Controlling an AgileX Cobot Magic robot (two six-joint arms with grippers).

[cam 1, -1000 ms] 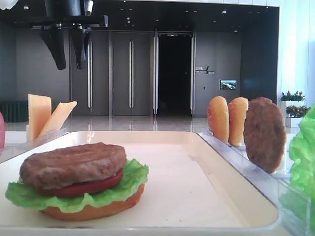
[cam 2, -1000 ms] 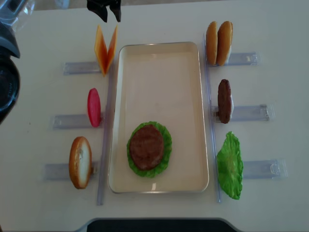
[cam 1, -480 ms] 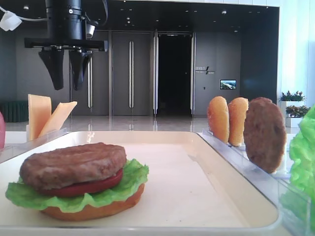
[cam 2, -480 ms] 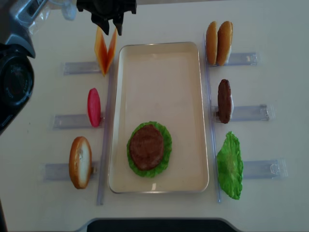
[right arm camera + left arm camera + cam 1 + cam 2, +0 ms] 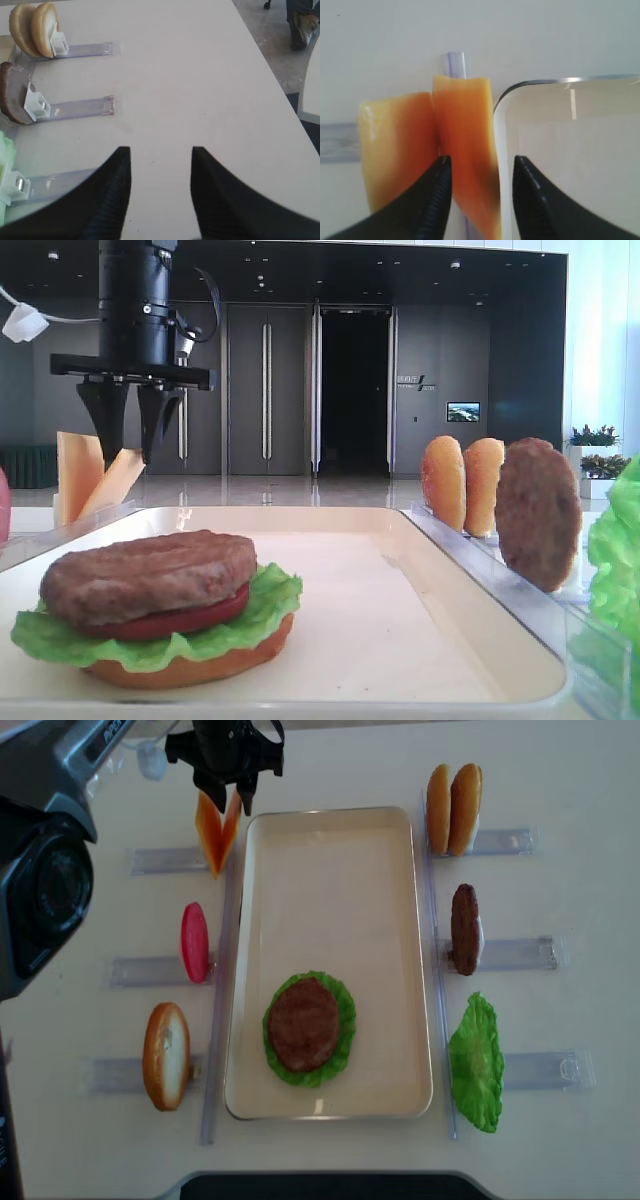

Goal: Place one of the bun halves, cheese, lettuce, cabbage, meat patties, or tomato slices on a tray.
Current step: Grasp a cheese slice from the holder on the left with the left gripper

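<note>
Two cheese [image 5: 218, 832] slices stand in a V in a clear holder, just left of the cream tray [image 5: 330, 890]. My left gripper [image 5: 228, 804] hangs open right over them. In the left wrist view its fingers straddle the top of the right-hand slice [image 5: 467, 145] without pressing it, and the other slice [image 5: 395, 145] leans off to the left. On the tray lies a stack of bun half, lettuce, tomato slice and meat patty [image 5: 303, 1023]. My right gripper [image 5: 160, 150] is open over bare table with nothing between its fingers.
Right of the tray, clear holders carry two bun halves [image 5: 453, 808], a meat patty [image 5: 464, 928] and a lettuce leaf [image 5: 476, 1063]. To its left stand a tomato slice [image 5: 194, 941] and a bun half [image 5: 166, 1055]. The tray's corner [image 5: 520, 90] lies close beside the cheese.
My left gripper has come down from above and now has its fingertips level with the top of the cheese. Its jaws stayed equally wide. Nothing else moved.
</note>
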